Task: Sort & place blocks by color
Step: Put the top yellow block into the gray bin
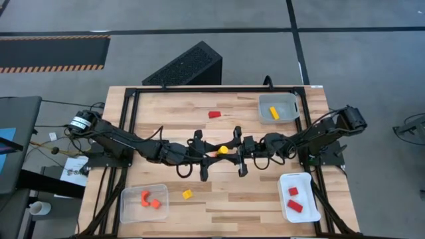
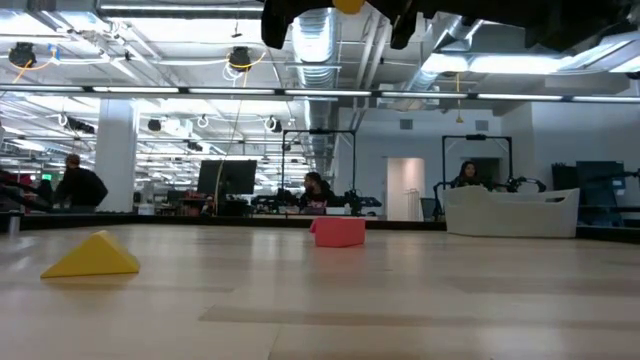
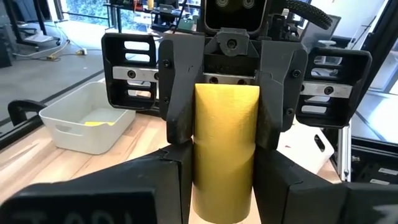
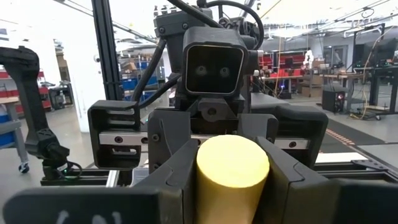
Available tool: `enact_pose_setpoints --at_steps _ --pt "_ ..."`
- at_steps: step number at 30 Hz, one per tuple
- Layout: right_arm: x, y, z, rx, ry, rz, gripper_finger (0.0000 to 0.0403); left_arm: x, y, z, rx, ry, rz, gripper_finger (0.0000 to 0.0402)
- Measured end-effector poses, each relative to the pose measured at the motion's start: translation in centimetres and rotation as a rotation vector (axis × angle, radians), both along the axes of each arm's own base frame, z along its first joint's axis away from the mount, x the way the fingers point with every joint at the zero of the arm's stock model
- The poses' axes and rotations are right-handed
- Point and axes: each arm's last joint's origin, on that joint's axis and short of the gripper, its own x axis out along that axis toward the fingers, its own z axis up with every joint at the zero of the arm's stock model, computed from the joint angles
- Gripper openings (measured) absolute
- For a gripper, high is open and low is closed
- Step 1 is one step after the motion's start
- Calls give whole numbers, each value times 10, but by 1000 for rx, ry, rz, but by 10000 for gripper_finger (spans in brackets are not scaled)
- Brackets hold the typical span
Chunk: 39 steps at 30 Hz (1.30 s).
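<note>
A yellow cylinder block (image 1: 224,150) hangs above the table's middle between my two grippers, which meet tip to tip. My left gripper (image 3: 224,171) reaches in from the left and is shut on it. My right gripper (image 4: 231,180) reaches in from the right and is shut on its other end. In the low view only the block's underside (image 2: 349,5) shows at the top edge. A red block (image 1: 214,114) lies flat on the far middle of the table. A yellow wedge (image 1: 187,194) rests on its base near the front. My left gripper pinches the cylinder's curved sides (image 3: 202,180) between its two fingers, at its lower part. The fingers come about level from the table's left and lie across the upright cylinder, which is lifted clear of the table. My right gripper has the cylinder's upper part (image 4: 208,177) between its two fingers, one on each curved side. They come about level from the table's right, across the cylinder, whose round top face (image 4: 232,165) shows to this wrist's camera.
A clear tray (image 1: 287,101) at the far right holds a yellow block (image 1: 274,113). A tray (image 1: 133,211) at the near left holds orange blocks. A white tray (image 1: 307,214) at the near right holds red blocks. A black frame edges the table.
</note>
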Motion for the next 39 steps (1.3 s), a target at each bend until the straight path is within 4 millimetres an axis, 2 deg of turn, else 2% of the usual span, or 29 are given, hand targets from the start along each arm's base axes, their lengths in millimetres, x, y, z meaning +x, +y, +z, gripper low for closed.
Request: enact_pose_setpoints --at_steps 3,10,15,21,26,32,39 --pt "0 0 0 -6 1 -1 129 0 0 0 -10 -1 2 115" --pt "0 -1 0 -40 -4 -14 128 -1 0 -4 -80 29 22 235" --pt "0 -1 0 -43 -2 -17 128 -2 1 -10 -88 83 31 278" --pt "-1 -5 -1 -94 39 -138 128 -7 4 -17 -72 166 116 287" --pt "-8 -19 -2 -160 198 -403 128 -14 9 -22 -43 246 208 287" --pt "-25 -47 -1 -225 398 -714 128 -17 11 -26 35 304 225 288" --pt "-50 -95 -3 -142 591 -898 128 -18 24 -31 102 369 289 288"
